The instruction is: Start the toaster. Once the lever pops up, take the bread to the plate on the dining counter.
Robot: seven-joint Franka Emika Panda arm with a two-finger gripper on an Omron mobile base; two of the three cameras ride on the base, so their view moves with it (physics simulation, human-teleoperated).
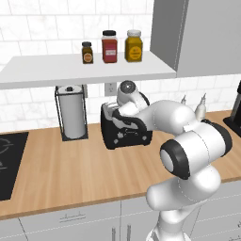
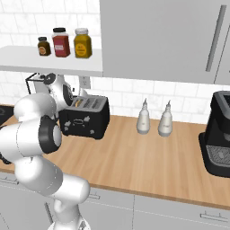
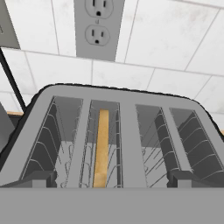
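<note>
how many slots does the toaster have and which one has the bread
4, side by side across the top of the toaster. In the hand view, the bread stands in the second slot from the left; the other three look empty.

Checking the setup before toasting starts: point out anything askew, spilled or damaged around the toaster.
Nothing stands out. The toaster sits upright on the wood counter, with the bread standing straight in one slot. The two white bottles and the shelf jars are upright, and no spill shows.

arm bent forward at the elbow, wrist turned down. gripper (image 3: 112,178) jaws spread wide, fingertips (image 3: 38,178) far apart, nothing held.
</note>
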